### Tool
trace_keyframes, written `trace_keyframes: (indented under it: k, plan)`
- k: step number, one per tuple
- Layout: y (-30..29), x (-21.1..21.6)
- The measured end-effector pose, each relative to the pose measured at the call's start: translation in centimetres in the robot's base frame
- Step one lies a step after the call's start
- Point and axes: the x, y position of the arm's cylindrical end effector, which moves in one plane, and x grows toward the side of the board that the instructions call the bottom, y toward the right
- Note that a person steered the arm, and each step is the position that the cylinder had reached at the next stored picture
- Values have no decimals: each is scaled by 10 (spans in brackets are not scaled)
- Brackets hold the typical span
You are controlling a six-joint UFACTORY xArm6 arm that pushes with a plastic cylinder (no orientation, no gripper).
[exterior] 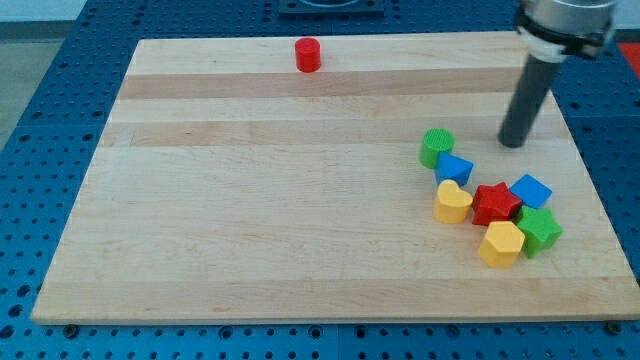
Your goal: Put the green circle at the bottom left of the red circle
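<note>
The arm enters at the view's top right corner. Its dark rod descends nearly upright; my tip (513, 143) rests near the table's right edge.

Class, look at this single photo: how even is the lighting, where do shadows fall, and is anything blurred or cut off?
Camera view: lighting soft and even over the wooden board, no strong glare; the blocks cast only faint shadows; my tip stands right of the green circle, apart from it; the red circle is sharp; the rod's top is cropped and slightly soft.
</note>
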Motion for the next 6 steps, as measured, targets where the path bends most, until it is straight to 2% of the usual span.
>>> trace_keyframes:
  k: [1,4,5,6]
  plan:
    - [-22,16]
    - [-253,-6]
    - [-269,-3]
    - [-276,18]
